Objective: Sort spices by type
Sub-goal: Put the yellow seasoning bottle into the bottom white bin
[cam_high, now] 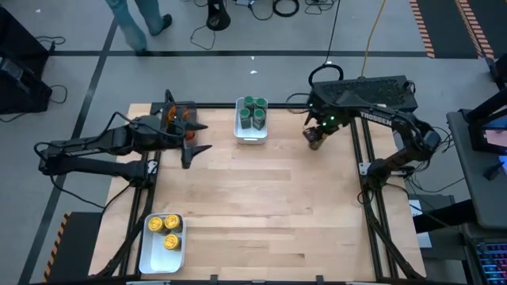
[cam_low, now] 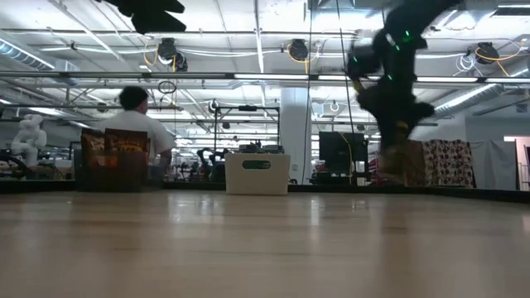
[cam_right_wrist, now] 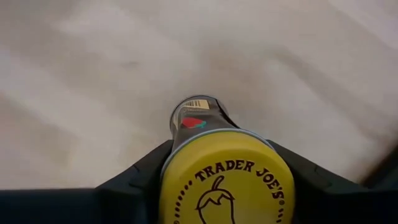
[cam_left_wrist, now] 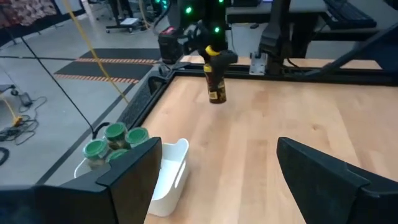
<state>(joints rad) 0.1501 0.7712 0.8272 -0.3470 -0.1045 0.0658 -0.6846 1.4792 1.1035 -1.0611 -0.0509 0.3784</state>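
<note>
The right gripper (cam_high: 315, 137) pinches a yellow-lidded round spice jar (cam_right_wrist: 225, 177) above the bench's far right corner. Next: carry it to the white rectangular tray (cam_high: 147, 255) holding yellow-lidded jars at the near left corner. The left gripper (cam_high: 196, 136) waits, fingers spread.

One tray (cam_high: 250, 139) sits at the table's (cam_high: 269, 206) far edge with jars (cam_high: 253, 112) in it. Another tray (cam_high: 150, 257) sits at the near left corner, holding more jars (cam_high: 164, 230).

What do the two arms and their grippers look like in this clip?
Both arms are dark with jointed links. The left arm ends in the left gripper, whose broad flat dark fingers fill its wrist view. The right arm carries white TROSSEN lettering and green indicator lights above the right gripper.
</note>
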